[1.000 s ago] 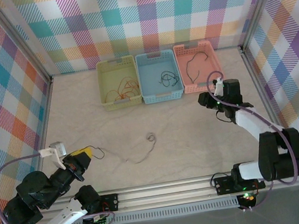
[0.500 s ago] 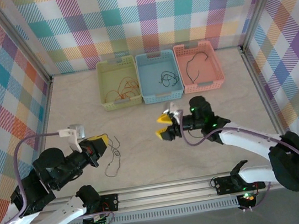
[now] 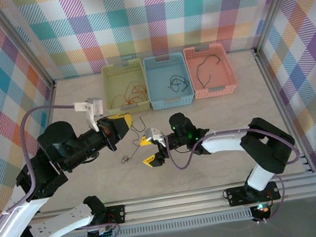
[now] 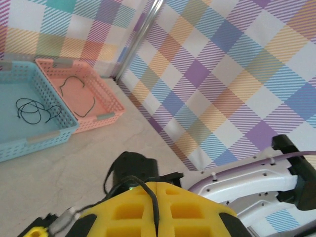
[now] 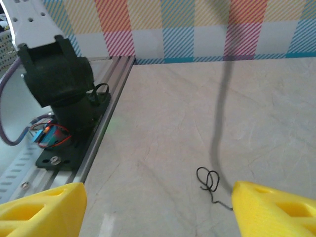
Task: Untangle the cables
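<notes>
- Left gripper (image 3: 122,122): a second ago low at the near-left corner, now raised toward the middle. Arm stretched forward, jaws pressed shut on a dark cable (image 5: 208,178).
- Dark cable: earlier stretched along the table (image 3: 84,99), now hanging from the left jaws. Its coiled end rests on the table ahead of the right jaws, between their tips.
- Right gripper (image 3: 149,150): swung across from the pink basket (image 3: 214,91). Forearm low, pointing left, jaws spread wide apart.
</notes>
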Robot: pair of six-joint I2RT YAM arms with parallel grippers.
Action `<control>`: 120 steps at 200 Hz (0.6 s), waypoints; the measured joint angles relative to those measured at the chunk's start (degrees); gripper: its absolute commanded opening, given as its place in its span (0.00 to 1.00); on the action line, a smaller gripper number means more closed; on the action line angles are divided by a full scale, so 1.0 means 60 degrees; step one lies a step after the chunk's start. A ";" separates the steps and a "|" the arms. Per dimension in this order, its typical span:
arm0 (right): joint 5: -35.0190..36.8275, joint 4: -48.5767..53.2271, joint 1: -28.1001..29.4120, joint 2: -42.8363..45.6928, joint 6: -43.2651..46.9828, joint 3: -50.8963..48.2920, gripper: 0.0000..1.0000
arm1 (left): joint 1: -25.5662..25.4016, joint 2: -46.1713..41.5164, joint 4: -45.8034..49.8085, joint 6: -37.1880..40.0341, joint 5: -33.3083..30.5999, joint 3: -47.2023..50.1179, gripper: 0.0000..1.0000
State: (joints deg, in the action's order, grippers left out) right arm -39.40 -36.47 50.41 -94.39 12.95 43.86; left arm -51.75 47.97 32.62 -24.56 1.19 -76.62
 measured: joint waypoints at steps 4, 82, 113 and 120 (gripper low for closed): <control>-0.0025 -0.0091 0.0022 -0.0157 0.0000 0.0113 0.74 | 0.0000 0.0051 0.0004 0.0004 0.0036 -0.0058 0.00; 0.0805 -0.1891 0.0029 -0.1745 -0.0605 0.0903 0.15 | 0.0000 0.0368 0.0138 0.0324 0.0361 -0.0867 0.00; 0.0980 -0.2364 -0.0776 -0.1166 -0.1563 0.0160 0.00 | 0.0000 -0.0532 0.0240 0.0350 0.0106 -0.0066 0.00; 0.1038 -0.2452 -0.1126 -0.0882 -0.1836 -0.0047 0.00 | 0.0000 -0.0790 0.0299 0.0342 0.0025 0.0280 0.00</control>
State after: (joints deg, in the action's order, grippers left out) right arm -33.17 -51.18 43.66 -99.68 1.93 43.57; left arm -51.75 43.22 34.41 -22.50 1.34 -74.94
